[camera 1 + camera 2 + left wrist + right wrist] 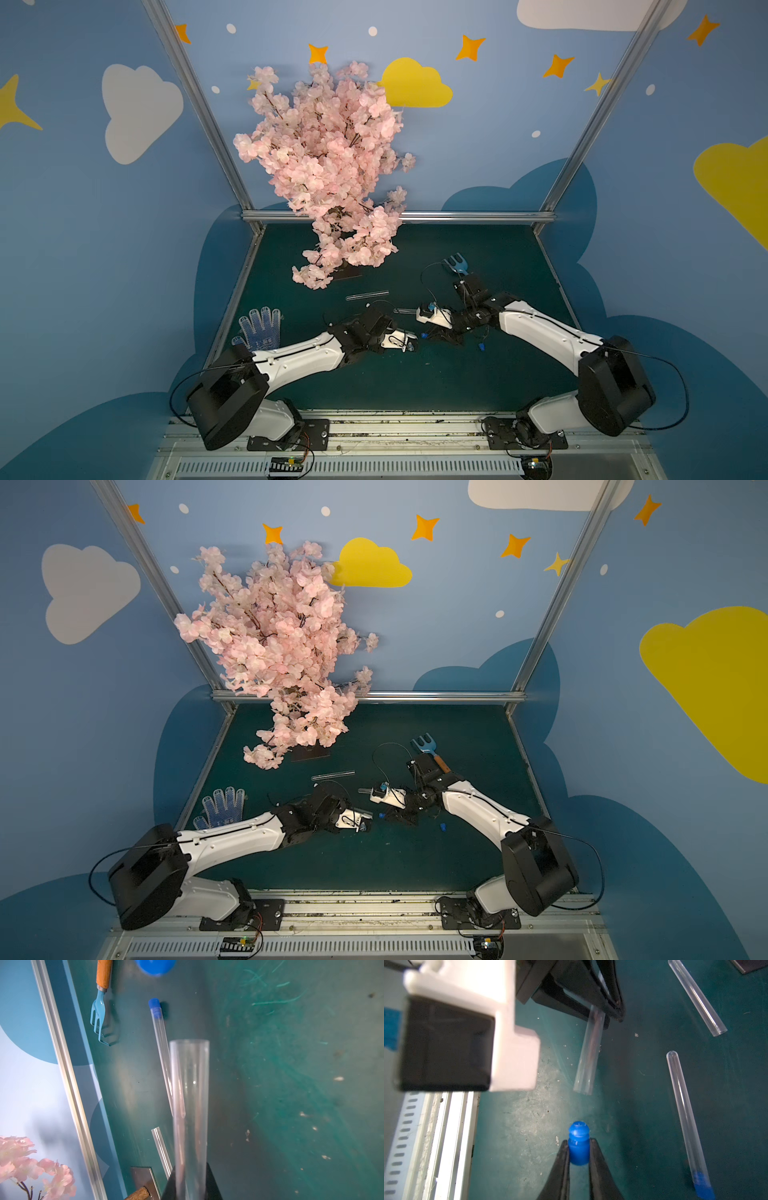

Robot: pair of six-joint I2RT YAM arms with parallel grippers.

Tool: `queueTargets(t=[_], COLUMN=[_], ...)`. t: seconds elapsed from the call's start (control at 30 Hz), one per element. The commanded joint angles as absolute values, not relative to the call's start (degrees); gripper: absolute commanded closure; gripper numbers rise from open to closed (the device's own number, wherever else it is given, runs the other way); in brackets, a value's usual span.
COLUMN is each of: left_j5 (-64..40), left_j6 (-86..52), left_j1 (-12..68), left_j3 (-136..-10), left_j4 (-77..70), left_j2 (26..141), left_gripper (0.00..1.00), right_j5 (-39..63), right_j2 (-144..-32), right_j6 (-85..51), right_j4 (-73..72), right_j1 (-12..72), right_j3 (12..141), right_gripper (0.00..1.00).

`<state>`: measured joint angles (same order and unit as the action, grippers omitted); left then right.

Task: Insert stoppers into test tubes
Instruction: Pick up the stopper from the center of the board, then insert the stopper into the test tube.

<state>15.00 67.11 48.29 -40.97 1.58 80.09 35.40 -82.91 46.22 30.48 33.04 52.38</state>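
My left gripper (410, 343) (190, 1169) is shut on a clear test tube (189, 1095) (588, 1053), gripped at its closed end, with the open end free. My right gripper (579, 1144) (426, 335) is shut on a blue stopper (579, 1147), whose ribbed end points at that open end across a short gap. A second test tube (685, 1115) (161, 1043) lies on the mat with a blue stopper (702, 1186) in it. A third, open tube (368, 295) (697, 997) lies farther back. One loose stopper (481, 345) (444, 826) rests on the mat below the right forearm.
A blue garden fork (455, 266) (99, 1012) with an orange handle lies behind the right arm. An artificial pink blossom tree (328, 166) stands on a metal base (143, 1178) at the back left. A dotted work glove (259, 328) lies at the mat's left edge.
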Motion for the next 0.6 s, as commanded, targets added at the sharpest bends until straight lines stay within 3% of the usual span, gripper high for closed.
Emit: queueTargets(t=[0.0, 0.57], left_j5=[14.57, 13.97], left_j6=[66.61, 67.13], left_j1=[48.43, 48.41], left_j3=[-42.84, -42.1], left_j4=[-0.06, -0.44], left_j2=[80.16, 79.81], left_gripper=[0.97, 0.98], right_j5=[37.18, 36.34], right_j2=[-82.78, -84.37], right_j6=[44.91, 43.51], right_j4=[30.49, 30.83], right_j1=[33.4, 34.85], right_j3=[53.33, 55.57], right_gripper=[0.88, 0.88])
